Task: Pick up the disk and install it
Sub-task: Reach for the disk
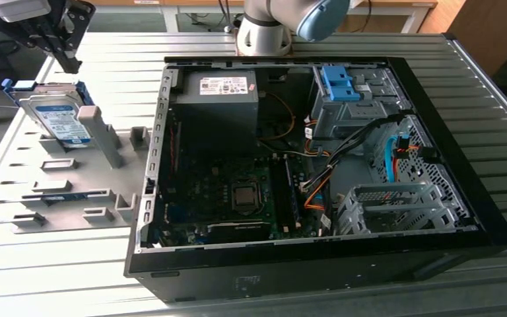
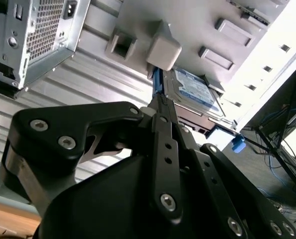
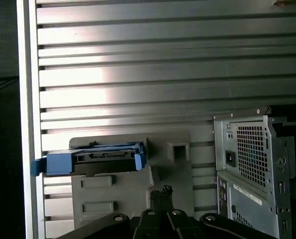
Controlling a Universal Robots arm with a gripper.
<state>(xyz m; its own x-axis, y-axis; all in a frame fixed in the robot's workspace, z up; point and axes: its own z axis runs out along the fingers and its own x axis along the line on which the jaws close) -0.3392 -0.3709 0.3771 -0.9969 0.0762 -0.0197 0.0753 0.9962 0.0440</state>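
1. The gripper is nearest the lens in the second wrist view. Its fingers are drawn together with nothing between them.
2. The disk lies just beyond the fingertips, apart from them. In the exterior view it stands on edge, leaning, in the grey rack. Its blue-edged upper edge faces up toward the gripper hanging just above.
3. The open computer case lies farther off, to the exterior view's right of the rack. Judgement: the disk is not yet picked up.
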